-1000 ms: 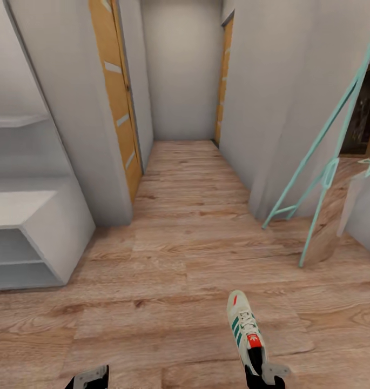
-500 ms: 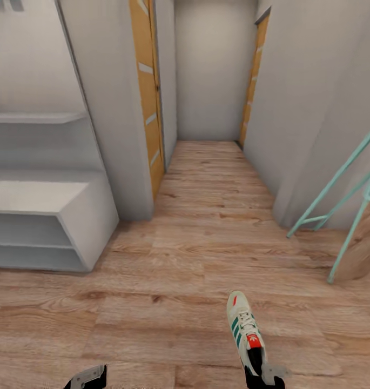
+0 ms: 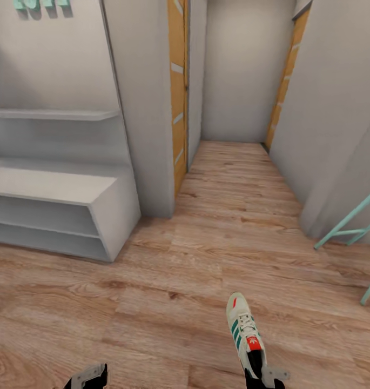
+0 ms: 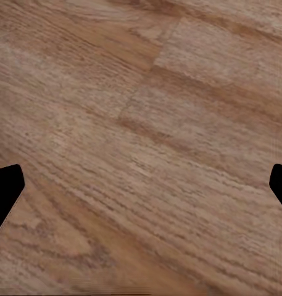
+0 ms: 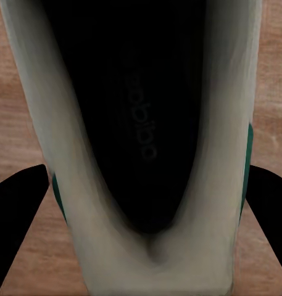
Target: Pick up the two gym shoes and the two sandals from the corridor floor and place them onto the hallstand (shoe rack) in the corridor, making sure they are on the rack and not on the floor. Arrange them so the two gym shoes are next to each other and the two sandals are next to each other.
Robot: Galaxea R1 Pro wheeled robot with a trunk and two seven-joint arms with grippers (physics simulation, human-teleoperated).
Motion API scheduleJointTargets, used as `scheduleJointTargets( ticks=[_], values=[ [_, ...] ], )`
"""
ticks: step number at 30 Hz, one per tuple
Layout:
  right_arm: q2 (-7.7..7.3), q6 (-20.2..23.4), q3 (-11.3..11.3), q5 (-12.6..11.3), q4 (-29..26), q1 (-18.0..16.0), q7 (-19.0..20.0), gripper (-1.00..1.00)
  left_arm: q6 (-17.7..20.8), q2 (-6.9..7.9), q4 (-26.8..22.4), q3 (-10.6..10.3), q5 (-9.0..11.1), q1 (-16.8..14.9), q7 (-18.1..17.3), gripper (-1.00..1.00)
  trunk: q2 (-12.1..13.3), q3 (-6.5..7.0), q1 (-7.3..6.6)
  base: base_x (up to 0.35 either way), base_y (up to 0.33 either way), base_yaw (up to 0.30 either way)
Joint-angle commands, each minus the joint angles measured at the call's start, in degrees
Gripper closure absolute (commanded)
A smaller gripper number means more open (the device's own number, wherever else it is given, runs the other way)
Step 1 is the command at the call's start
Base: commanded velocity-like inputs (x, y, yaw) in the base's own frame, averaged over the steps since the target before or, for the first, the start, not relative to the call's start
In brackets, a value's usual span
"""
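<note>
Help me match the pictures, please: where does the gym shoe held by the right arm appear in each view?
Head view: the gym shoe sits low and right of centre, heel at the right pincer, toe pointing away.
Right wrist view: the gym shoe is seen from above, dark opening facing the camera, a finger on either side.
Left wrist view: not in it; wood planks between open fingers.
Shared landmark: the corridor floor, also at and.

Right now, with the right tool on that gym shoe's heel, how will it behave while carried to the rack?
The gym shoe looks light and fairly stiff-soled, so it should hold its shape. Held at the heel by the right tool, its long toe end probably sags or swings. The soft collar may squash, so the grip could slip.
</note>
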Motion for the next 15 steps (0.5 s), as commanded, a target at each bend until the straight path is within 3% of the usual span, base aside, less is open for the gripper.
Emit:
scheduleJointTargets(
  ticks=[1,15],
  values=[
    [0.03,-0.2,-0.3,0.5,0.0,0.0,-0.2,1.00,-0.1,-0.09,0.0,0.1,-0.1,0.0,0.1,-1.00,0.0,-0.06,-0.01,0.000,0.000,0.281],
    [0.03,-0.2,-0.3,0.5,0.1,0.0,-0.2,1.00,0.0,-0.37,0.5,0.1,-0.2,0.0,0.2,-1.00,0.0,-0.34,-0.01,0.000,0.000,0.281]
  ],
)
